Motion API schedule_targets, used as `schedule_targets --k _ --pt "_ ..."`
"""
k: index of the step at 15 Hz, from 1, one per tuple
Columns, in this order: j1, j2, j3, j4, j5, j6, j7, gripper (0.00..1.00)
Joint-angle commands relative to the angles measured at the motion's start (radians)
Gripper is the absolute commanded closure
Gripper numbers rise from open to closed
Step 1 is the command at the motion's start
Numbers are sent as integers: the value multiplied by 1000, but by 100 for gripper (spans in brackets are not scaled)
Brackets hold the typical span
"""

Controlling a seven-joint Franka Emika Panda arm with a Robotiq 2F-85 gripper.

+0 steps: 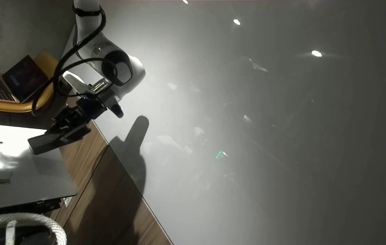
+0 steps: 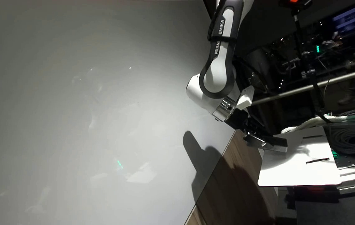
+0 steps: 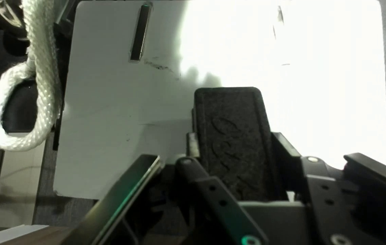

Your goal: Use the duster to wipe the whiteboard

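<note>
The duster is a dark grey-black oblong block with raised or scored lettering (image 3: 230,119) in the wrist view. It also shows in both exterior views (image 1: 43,143) (image 2: 279,144). My gripper (image 3: 236,146) is shut on it, with one finger against each long side, and the duster sticks out past the fingertips. In both exterior views the gripper (image 1: 72,132) (image 2: 261,141) holds it over or at the whiteboard. The whiteboard (image 1: 264,112) (image 2: 102,93) is the white panel under the duster. It fills much of the wrist view.
The whiteboard bears a dark bar (image 3: 140,32). A white rope loop (image 3: 45,88) hangs by its edge. A wood panel (image 1: 121,197) borders the huge grey table top. An open laptop (image 1: 26,76) sits on a yellow chair (image 1: 9,106). A cable loops around the arm.
</note>
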Motion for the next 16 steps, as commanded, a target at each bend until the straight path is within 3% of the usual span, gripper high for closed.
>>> schedule_targets --k 1,16 --pt "-4 44 -13 29 31 -22 -23 71" --pt "-7 126 -25 84 36 -63 -22 71"
